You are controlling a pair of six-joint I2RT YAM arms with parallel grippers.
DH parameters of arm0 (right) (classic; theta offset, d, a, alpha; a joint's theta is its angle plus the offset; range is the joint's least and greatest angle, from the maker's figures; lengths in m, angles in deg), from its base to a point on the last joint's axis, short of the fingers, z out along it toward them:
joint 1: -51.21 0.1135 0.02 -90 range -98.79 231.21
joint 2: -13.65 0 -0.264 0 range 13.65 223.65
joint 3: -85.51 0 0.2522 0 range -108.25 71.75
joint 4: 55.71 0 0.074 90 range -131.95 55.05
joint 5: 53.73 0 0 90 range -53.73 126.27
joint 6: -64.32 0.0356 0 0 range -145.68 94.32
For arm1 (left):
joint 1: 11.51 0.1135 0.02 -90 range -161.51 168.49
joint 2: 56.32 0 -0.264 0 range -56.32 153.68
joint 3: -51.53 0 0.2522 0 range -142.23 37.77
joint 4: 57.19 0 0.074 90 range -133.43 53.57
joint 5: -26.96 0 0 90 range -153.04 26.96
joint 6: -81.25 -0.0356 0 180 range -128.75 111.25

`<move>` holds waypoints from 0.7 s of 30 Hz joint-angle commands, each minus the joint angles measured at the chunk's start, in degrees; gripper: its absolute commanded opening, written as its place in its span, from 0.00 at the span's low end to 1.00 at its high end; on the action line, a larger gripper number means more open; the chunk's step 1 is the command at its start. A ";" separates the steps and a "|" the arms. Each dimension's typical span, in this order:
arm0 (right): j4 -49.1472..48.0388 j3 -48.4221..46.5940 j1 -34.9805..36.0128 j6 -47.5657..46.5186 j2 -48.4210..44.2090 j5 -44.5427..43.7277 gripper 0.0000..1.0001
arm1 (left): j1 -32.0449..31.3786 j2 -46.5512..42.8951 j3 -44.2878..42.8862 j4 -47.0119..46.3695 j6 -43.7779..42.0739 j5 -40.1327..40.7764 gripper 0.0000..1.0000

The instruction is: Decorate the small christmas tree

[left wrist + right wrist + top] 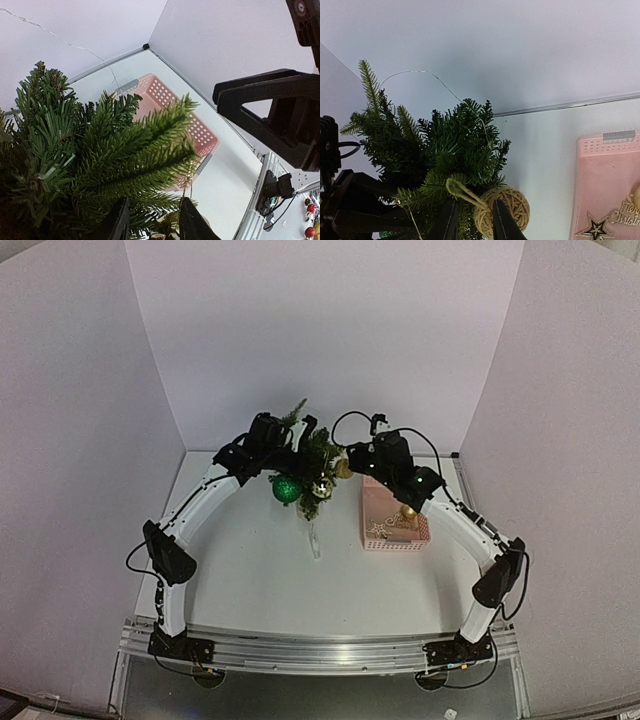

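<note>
Presently, in its own wrist view the left gripper (152, 225) stands part-way open, its two fingers apart with needle sprays of the small christmas tree (100, 150) filling the gap; no firm hold on any branch is evident. The right gripper (475, 225) shows a narrow gap between its fingers, with the twine ball (512, 205) lying in and just behind that gap. Whether the fingers pinch the ball or merely flank it cannot be determined. The ball's cord loop (460, 187) lies against a lower branch tip. The tree is dark green and bushy, with dense flat needles on stiff branches, lighter green at the tips, and one slim sprig rising above the rest at its left side in the right wrist view. A thin wire (420, 72) arcs over its crown. In the overhead view the tree sits at the back centre of the tabletop (260, 580), between the two grippers, carrying a glossy green bauble (287, 488) on its left side and a gold ornament (322, 487) beside that. Its base is not visible. A pink basket (380, 532) rests on the tabletop just to the right of the tree, holding a gold star (594, 227) and a gold script ornament (625, 212).
</note>
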 commanded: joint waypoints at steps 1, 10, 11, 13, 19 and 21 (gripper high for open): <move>-0.08 1.24 0.16 -3.15 -4.65 2.19 0.26 | 0.27 -4.40 0.84 0.75 -2.61 -0.08 0.43; 1.45 4.40 0.15 -5.82 -7.68 4.18 0.33 | 0.29 -6.72 1.26 1.96 -4.50 1.02 0.51; 1.49 4.87 0.12 -5.89 -7.96 3.95 0.33 | 0.30 -6.79 1.11 2.11 -4.59 0.90 0.52; 1.66 5.15 0.07 -6.14 -8.14 3.58 0.34 | 0.35 -6.84 0.49 2.66 -4.89 0.73 0.52; 4.83 4.34 -1.36 -7.34 -8.16 3.13 0.38 | 0.39 -8.73 -0.78 4.20 -6.88 0.08 0.54; 7.44 4.79 -2.90 -7.19 -8.39 2.60 0.39 | 0.77 -9.69 -1.77 5.29 -7.59 -0.93 0.56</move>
